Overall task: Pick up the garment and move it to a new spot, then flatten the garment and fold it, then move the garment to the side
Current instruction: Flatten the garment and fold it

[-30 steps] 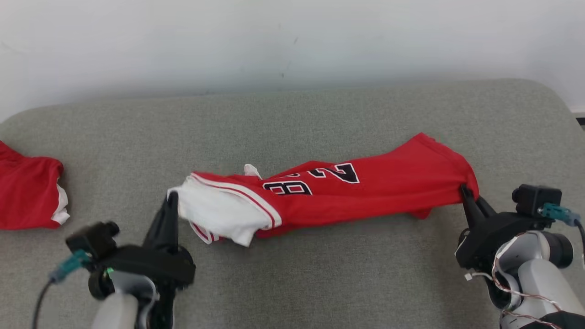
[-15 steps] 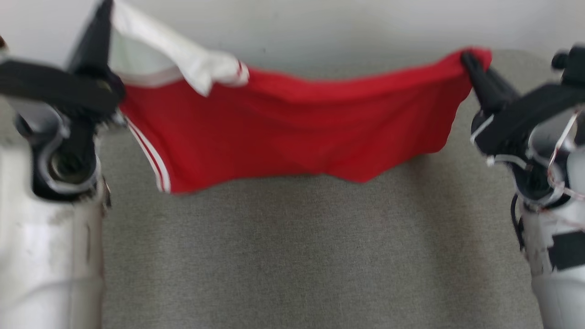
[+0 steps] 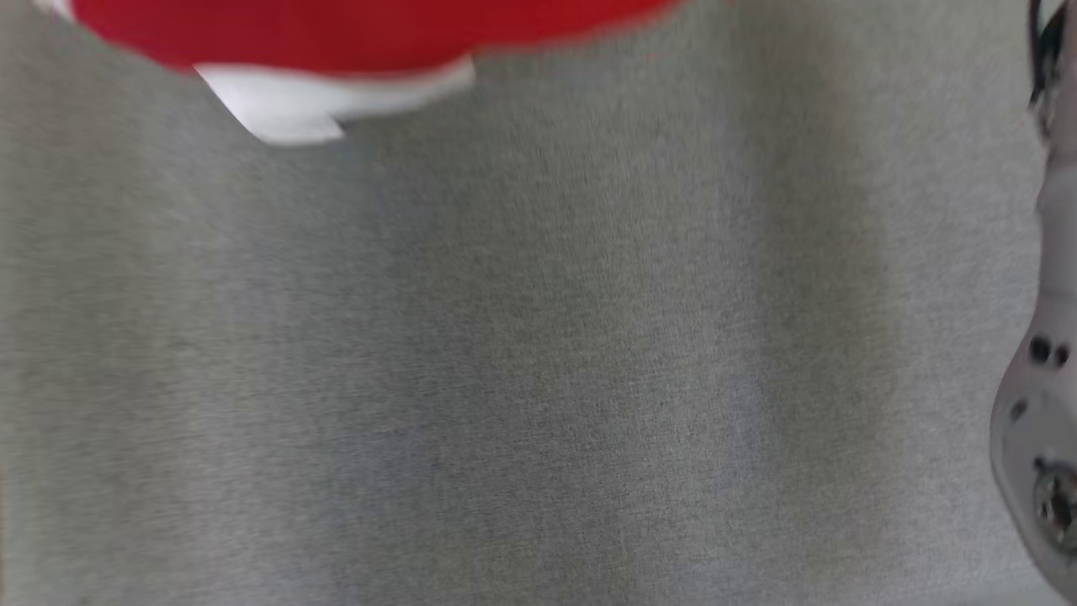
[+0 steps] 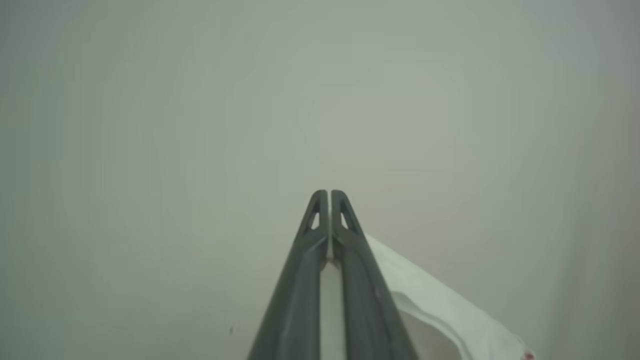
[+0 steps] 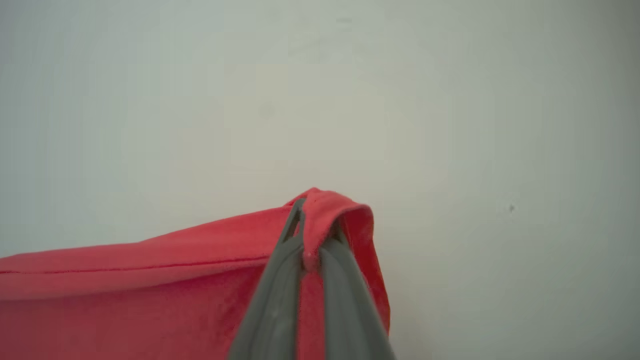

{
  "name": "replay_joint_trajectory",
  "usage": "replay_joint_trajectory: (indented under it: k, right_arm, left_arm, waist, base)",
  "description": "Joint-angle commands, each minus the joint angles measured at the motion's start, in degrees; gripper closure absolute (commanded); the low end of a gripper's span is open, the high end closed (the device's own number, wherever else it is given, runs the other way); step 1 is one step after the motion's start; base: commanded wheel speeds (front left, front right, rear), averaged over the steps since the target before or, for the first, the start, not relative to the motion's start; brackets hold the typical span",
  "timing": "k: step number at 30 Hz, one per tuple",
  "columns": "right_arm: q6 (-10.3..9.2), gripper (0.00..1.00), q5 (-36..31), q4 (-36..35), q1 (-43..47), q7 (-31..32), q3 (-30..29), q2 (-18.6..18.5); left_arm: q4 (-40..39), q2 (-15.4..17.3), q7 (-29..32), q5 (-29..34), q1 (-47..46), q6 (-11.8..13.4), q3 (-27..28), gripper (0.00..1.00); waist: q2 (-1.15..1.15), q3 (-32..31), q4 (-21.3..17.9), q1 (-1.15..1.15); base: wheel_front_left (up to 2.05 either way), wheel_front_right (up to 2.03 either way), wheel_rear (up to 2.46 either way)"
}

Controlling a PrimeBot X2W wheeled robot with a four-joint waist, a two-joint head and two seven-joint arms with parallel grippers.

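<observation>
The red garment looks light and limp and sags between grips, so hems and corners are the places to pinch. It hangs above the grey cushion. The head view shows its drooping lower edge. The wrist views show the grips: the left gripper is clamped on the white trim and the right gripper on a red corner.

Plain indoor room, perhaps a home: grey upholstered surface and pale wall.

head view: you look steeply down, close over the grey cushion.
left wrist view: you face a pale wall.
right wrist view: you face a pale wall too.
shared: the garment, in all three.
</observation>
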Motion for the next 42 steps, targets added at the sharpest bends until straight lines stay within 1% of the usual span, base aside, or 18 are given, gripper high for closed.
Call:
replay_joint_trajectory:
  k: [1, 5, 6, 8, 10, 13, 16, 21, 25, 28, 31, 34, 37, 41, 42]
  right_arm:
    - [-0.13, 1.0, -0.6, 0.9, -1.5, -2.2, -0.6, 0.2]
    - [-0.13, 1.0, -2.3, 3.7, -7.1, -10.7, -1.6, 0.6]
    - [-0.13, 1.0, -2.2, 4.4, -8.1, -12.4, -2.1, 0.6]
    - [-0.13, 1.0, -3.7, 5.7, -9.3, -15.2, -1.6, -0.5]
    - [-0.14, 1.0, -4.3, 6.9, -9.9, -16.8, -1.1, -1.5]
    - [-0.13, 1.0, -5.1, 8.7, -8.5, -18.1, 0.6, -2.4]
    - [-0.13, 1.0, -5.5, 10.6, -6.1, -18.7, 3.6, -2.8]
    - [-0.13, 1.0, -3.3, 12.0, -0.3, -19.1, 10.2, -4.7]
    - [-0.13, 1.0, 0.0, 11.3, 6.3, -18.8, 15.5, -6.9]
    - [-0.14, 1.0, 3.1, 10.0, 11.2, -17.4, 18.7, -9.0]
    - [-0.13, 1.0, 6.2, 9.0, 16.9, -15.6, 20.5, -10.8]
    - [-0.13, 1.0, 8.4, 8.0, 21.6, -13.0, 21.6, -12.2]
    - [-0.13, 1.0, 8.8, 6.9, 26.1, -10.1, 23.9, -14.0]
    - [-0.13, 1.0, 10.2, 6.8, 32.4, -7.9, 24.1, -14.4]
    - [-0.13, 1.0, 10.2, 6.8, 32.4, -7.9, 24.1, -14.4]
  left_arm:
    - [0.2, 0.4, -1.3, 1.0, -2.4, -0.5, -0.1, 1.0]
    - [1.0, 1.2, -8.2, 2.9, -10.0, -3.3, -0.8, 1.0]
    - [1.3, 1.2, -9.9, 3.3, -11.4, -3.7, -0.9, 1.0]
    - [1.4, 1.4, -12.3, 4.9, -13.7, -5.0, -1.8, 1.0]
    - [1.3, 0.6, -13.7, 4.5, -15.0, -6.0, -2.1, 1.0]
    - [1.9, -0.1, -14.5, 4.0, -12.3, -7.2, -2.9, 1.0]
    - [2.1, -0.6, -14.7, 3.0, -7.9, -7.7, -3.3, 1.0]
    - [0.5, -1.3, -14.8, -0.5, 2.7, -8.2, -3.9, 1.0]
    - [-2.0, -2.7, -13.8, -6.0, 12.9, -8.2, -4.4, 1.0]
    - [-6.2, -3.5, -12.9, -10.7, 21.8, -8.2, -4.4, 1.0]
    - [-10.3, -4.7, -11.3, -14.6, 32.4, -8.2, -4.4, 1.0]
    - [-14.6, -6.1, -9.6, -17.2, 43.1, -7.4, -4.8, 1.0]
    - [-18.1, -7.7, -8.3, -19.8, 52.6, -6.8, -5.5, 1.0]
    - [-20.2, -9.9, -7.5, -22.9, 64.1, -6.2, -6.7, 1.0]
    - [-20.2, -9.9, -7.5, -22.9, 64.1, -6.2, -6.7, 1.0]
  waist:
    - [-0.01, 10.2, -4.0, -0.03]
    - [-0.01, 12.6, -4.4, -0.03]
    - [-0.01, 13.0, -4.5, -0.03]
    - [-0.01, 13.6, -4.5, -0.03]
    - [-0.01, 14.7, -4.3, -0.03]
    - [-0.01, 16.4, -3.6, -0.03]
    - [-0.01, 16.7, -3.0, -0.03]
    - [-0.01, 14.6, -1.2, -0.03]
    - [-0.01, 10.4, 0.5, -0.03]
    - [-0.01, 6.6, 1.6, -0.03]
    - [-0.01, 2.2, 2.6, -0.03]
    - [-0.01, -1.9, 3.5, -0.03]
    - [-0.01, -5.6, 4.2, -0.03]
    - [-0.01, -10.2, 5.1, -0.03]
    - [-0.01, -10.2, 5.1, -0.03]
  base:
    - [0.0, 0.0, 0.0]
    - [0.0, 0.0, 0.0]
    - [0.0, 0.0, 0.0]
    - [0.0, 0.0, 0.0]
    - [0.0, 0.0, 0.0]
    - [0.0, 0.0, 0.0]
    - [0.0, 0.0, 0.0]
    - [0.0, 0.0, 0.0]
    - [0.0, 0.0, 0.0]
    - [0.0, 0.0, 0.0]
    - [0.0, 0.0, 0.0]
    - [0.0, 0.0, 0.0]
    - [0.0, 0.0, 0.0]
    - [0.0, 0.0, 0.0]
    - [0.0, 0.0, 0.0]
